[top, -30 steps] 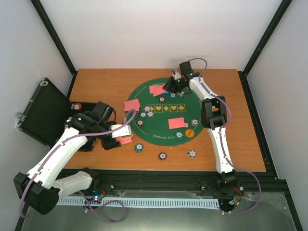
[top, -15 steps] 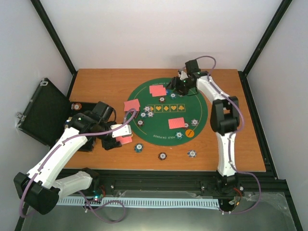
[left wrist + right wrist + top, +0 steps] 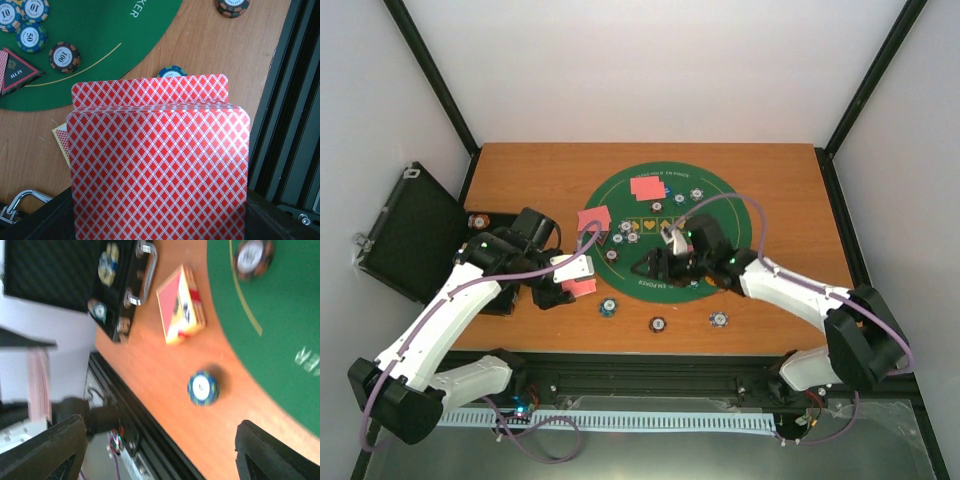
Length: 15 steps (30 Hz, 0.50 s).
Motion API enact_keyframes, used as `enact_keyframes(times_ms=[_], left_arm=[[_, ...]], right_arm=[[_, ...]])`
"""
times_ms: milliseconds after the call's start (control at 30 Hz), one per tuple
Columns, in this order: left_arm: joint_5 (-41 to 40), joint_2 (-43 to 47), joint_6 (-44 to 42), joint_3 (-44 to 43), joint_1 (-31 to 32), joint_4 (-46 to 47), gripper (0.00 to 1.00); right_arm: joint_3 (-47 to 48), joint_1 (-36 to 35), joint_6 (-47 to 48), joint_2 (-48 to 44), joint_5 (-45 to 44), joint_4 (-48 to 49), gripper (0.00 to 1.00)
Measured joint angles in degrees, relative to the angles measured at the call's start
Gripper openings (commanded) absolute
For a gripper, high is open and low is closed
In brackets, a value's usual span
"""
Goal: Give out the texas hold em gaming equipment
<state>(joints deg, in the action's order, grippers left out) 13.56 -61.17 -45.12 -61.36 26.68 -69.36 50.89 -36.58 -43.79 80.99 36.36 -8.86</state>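
Observation:
My left gripper (image 3: pixel 566 284) is shut on a deck of red-backed playing cards (image 3: pixel 159 165) that fills the left wrist view and hides its fingers. Single cards lie on the green mat (image 3: pixel 720 215) at the far side (image 3: pixel 646 186) and the left (image 3: pixel 595 218). My right gripper (image 3: pixel 655 266) hangs open and empty over the mat's near-left edge; in its wrist view the gripper (image 3: pixel 160 455) has a blue poker chip (image 3: pixel 202 388) on the wood beyond the fingers. More chips (image 3: pixel 65 56) and the black triangle marker (image 3: pixel 17 72) sit on the mat.
The black hinged case (image 3: pixel 415 235) lies open at the left table edge, with chips inside (image 3: pixel 107 262). A yellow-and-red card box (image 3: pixel 181 305) lies beside its handle. Loose chips (image 3: pixel 659 323) (image 3: pixel 719 320) lie on the wood near the front rail (image 3: pixel 670 375).
My right arm has swung from the far side of the mat to its near-left edge, and its gripper has opened. The left arm and its deck have stayed put.

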Motion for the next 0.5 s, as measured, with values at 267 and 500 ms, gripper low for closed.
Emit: enact_keyframes(times_ms=[267, 500], left_arm=[[-0.07, -0.24, -0.02, 0.0, 0.0, -0.2, 0.12], [-0.04, -0.24, -0.02, 0.0, 0.0, -0.52, 0.12]], right_arm=[[-9.92, -10.4, -10.67, -5.31, -1.88, 14.67, 0.84], [-9.31, -14.95, -15.08, -1.03, -2.56, 24.55, 0.84]])
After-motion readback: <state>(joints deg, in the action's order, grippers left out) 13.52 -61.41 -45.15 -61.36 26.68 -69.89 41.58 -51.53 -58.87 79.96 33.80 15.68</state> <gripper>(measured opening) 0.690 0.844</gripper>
